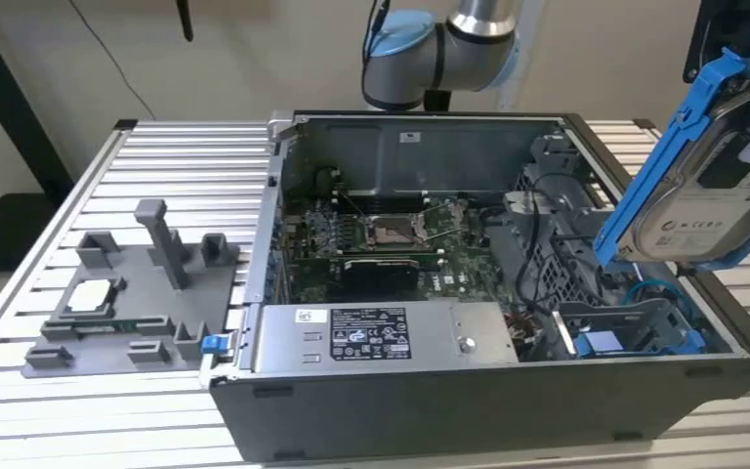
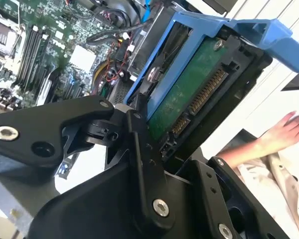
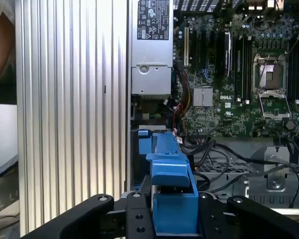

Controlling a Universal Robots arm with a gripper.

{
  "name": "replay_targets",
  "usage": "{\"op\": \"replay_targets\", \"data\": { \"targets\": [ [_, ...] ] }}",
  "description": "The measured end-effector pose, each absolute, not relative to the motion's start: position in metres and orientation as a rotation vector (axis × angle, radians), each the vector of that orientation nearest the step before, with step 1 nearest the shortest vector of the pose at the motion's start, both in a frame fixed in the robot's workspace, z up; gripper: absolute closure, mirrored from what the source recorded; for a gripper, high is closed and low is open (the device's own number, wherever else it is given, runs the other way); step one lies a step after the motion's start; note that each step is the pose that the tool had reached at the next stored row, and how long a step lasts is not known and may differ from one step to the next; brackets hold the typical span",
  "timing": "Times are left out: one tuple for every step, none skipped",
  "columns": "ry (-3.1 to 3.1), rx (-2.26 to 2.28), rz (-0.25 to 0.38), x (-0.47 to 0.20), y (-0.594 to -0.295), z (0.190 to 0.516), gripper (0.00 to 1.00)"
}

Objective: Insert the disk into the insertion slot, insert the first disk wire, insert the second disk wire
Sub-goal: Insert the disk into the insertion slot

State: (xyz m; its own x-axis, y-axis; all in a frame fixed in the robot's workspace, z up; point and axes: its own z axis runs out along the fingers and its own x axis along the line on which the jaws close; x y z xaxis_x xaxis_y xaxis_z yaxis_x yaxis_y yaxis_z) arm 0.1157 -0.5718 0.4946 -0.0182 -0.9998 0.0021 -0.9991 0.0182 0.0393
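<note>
Nearest me, 1 open computer case (image 1: 479, 391) sits on the slatted tabletop (image 1: 180, 156), with 1 grey power-supply box (image 1: 375, 337) along its front edge. At the exterior view's right end of the case is the insertion slot (image 1: 636, 318), 1 grey cage bay with blue fittings. Above that end hangs 1 disk (image 1: 721, 210), steeply tilted in its blue carrier frame (image 1: 668, 147), clear of the slot and not yet inserted. The 1 hand (image 3: 174, 219) is pinching the disk, with a black finger (image 2: 139, 134) pressed against the carrier's side. Farther in, 1 silver processor socket (image 1: 389, 232) lies on the motherboard (image 1: 467, 264), and beyond it stands the arm (image 1: 460, 39). In the second wrist view, 1 person's hand (image 2: 284, 132) shows past the disk.
</note>
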Motion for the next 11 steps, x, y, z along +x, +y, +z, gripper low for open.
{"op": "replay_targets", "data": {
  "targets": [
    [-2.221, 2.181, -0.041, 0.116, -0.572, 0.493, 1.0],
    [-2.221, 2.181, -0.042, 0.116, -0.572, 0.491, 1.0],
    [-2.221, 2.181, -0.041, 0.116, -0.572, 0.489, 1.0],
    [-2.221, 2.181, -0.041, 0.117, -0.572, 0.487, 1.0],
    [-2.22, 2.181, -0.041, 0.117, -0.572, 0.486, 1.0],
    [-2.22, 2.181, -0.041, 0.118, -0.572, 0.484, 1.0],
    [-2.22, 2.181, -0.041, 0.119, -0.572, 0.482, 1.0],
    [-2.22, 2.181, -0.041, 0.119, -0.572, 0.48, 1.0],
    [-2.22, 2.181, -0.041, 0.12, -0.572, 0.479, 1.0],
    [-2.22, 2.181, -0.041, 0.12, -0.572, 0.478, 1.0],
    [-2.22, 2.181, -0.041, 0.12, -0.572, 0.478, 1.0]
  ]
}}
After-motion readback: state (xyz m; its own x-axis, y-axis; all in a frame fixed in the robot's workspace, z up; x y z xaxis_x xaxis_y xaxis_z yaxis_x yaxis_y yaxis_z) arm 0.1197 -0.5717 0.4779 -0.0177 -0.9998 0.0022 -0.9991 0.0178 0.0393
